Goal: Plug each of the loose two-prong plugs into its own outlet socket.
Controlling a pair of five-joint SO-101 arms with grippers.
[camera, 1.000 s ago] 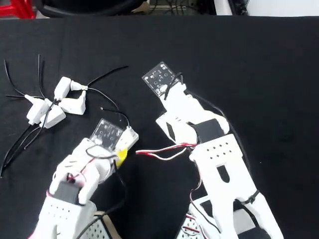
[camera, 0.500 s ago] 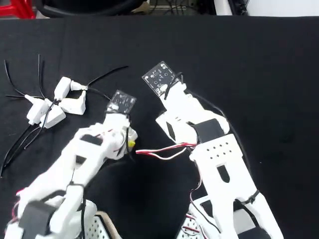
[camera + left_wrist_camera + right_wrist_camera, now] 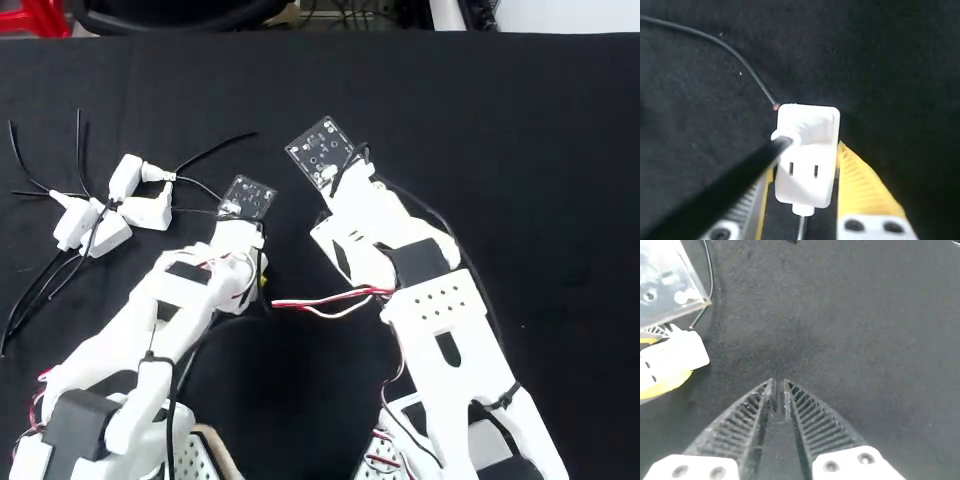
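**A:** Left wrist view: the left gripper (image 3: 802, 172) pinches a white socket block (image 3: 807, 145), slots facing the camera, just beside the plug pile (image 3: 110, 205).

**B:** Progress?

**A:** Apparently one pairing is done: the held block already has a plug in it. The right gripper (image 3: 778, 390), pressed together and empty, sits farther from the pile. Black leads (image 3: 215, 151) tangle around the pile.

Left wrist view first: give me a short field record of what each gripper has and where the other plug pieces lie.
left gripper: shut on outlet socket, its two slots facing the wrist camera
right gripper: shut, nothing in it, over bare black cloth
white pieces: clustered with their black wires at the left side of the high view
black wire: lies on the cloth, its end close beside the held socket
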